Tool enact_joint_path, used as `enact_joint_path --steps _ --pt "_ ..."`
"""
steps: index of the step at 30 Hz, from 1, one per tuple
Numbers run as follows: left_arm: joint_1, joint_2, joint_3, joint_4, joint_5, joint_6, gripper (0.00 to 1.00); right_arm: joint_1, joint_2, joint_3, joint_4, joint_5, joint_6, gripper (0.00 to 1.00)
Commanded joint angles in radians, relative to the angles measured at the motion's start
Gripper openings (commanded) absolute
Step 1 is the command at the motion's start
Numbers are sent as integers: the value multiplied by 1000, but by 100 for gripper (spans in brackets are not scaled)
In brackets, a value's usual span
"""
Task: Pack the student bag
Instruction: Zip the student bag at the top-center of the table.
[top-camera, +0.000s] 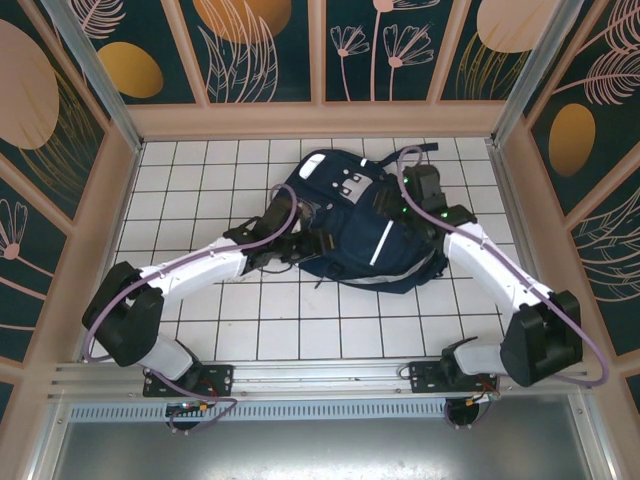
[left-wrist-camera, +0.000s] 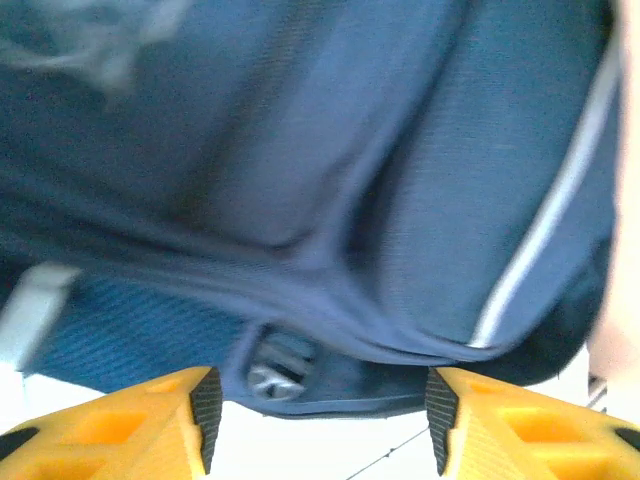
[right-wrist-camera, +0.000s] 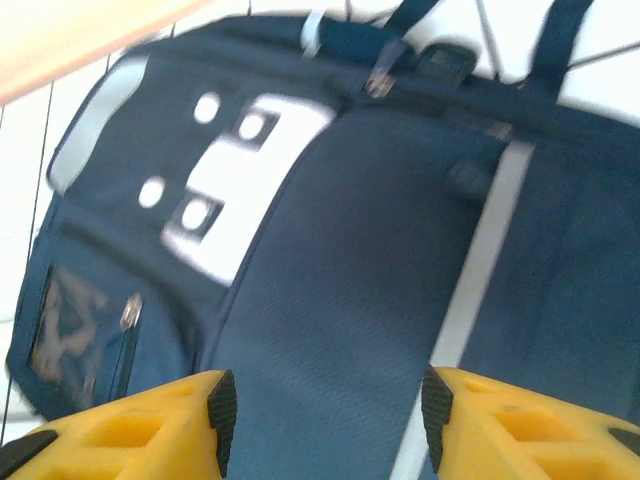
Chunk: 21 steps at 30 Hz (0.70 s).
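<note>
Top view: student bag (top-camera: 355, 232) lying flat mid-table, my arms flanking it left and right, probably for access.
Left wrist: left gripper (left-wrist-camera: 315, 415) part open, empty, facing the bag's left edge.
Right wrist: right gripper (right-wrist-camera: 325, 415) part open, empty, poised over the bag's front.

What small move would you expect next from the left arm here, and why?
Probably ease the left gripper forward and slightly left, then close on the metal piece, likely a zipper pull, at the edge of the student bag. Its jaws are open, and the piece lies just ahead between them.
</note>
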Motion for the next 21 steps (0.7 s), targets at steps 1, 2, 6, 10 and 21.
enact_joint_path --steps 1,2,6,10,21 --pt "73 -25 -116 83 10 -127 57 106 -60 -75 -80 76 120 54" --pt "89 -25 -144 121 29 -144 58 146 -76 -96 -79 86 153 54" --pt "105 15 -176 217 88 -170 60 320 -118 -172 -67 141 309 52" --pt "104 70 -179 265 103 -174 61 498 -107 -225 -24 208 467 47" --pt "108 176 -177 288 94 -142 35 681 194 -222 177 262 639 45"
